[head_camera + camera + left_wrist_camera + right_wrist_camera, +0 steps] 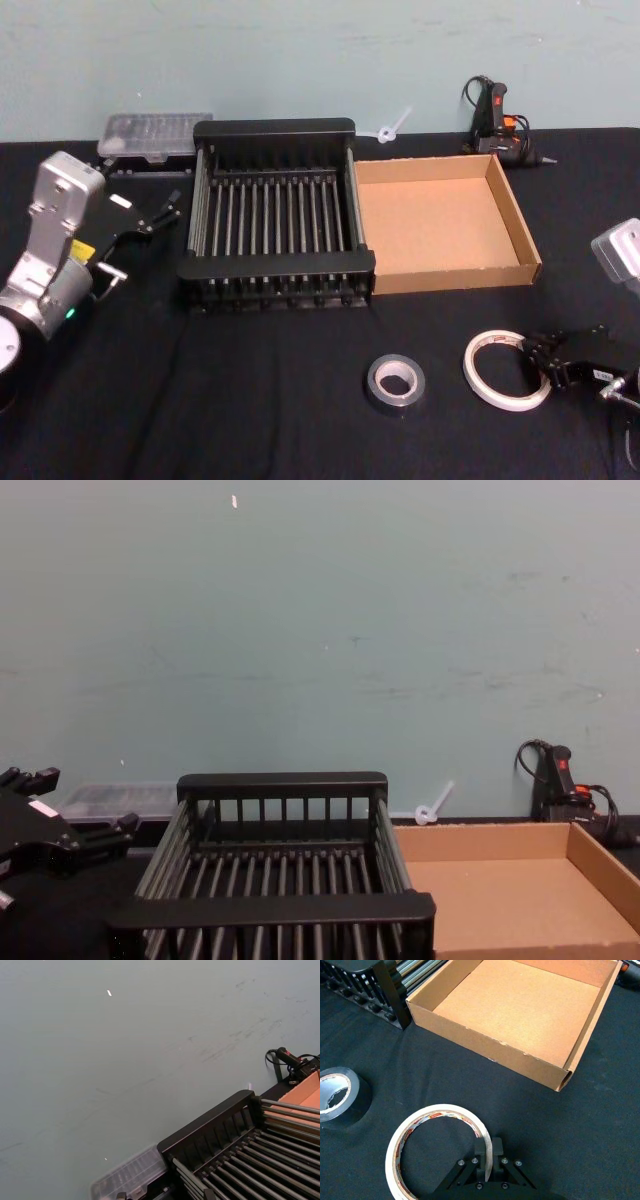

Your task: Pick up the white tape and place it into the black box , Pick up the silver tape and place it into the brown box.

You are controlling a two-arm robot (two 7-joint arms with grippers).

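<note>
The white tape [497, 371] lies flat on the black cloth at the front right, red print on its inner face [410, 1132]. My right gripper [537, 358] is shut on the roll's near rim, one finger inside the ring and one outside [489, 1153]. The silver tape [395, 383] rests left of it, apart [337, 1096]. Behind them, the black box [275, 262] and the brown box [515, 215] stand side by side, both empty. My left gripper [165, 208] hovers open at the black box's left side [75, 805].
A clear plastic case [155, 135] sits behind the black box at the left. A black and orange glue gun [497, 120] and a small white plastic piece [393, 127] lie by the wall. Bare black cloth stretches along the front left.
</note>
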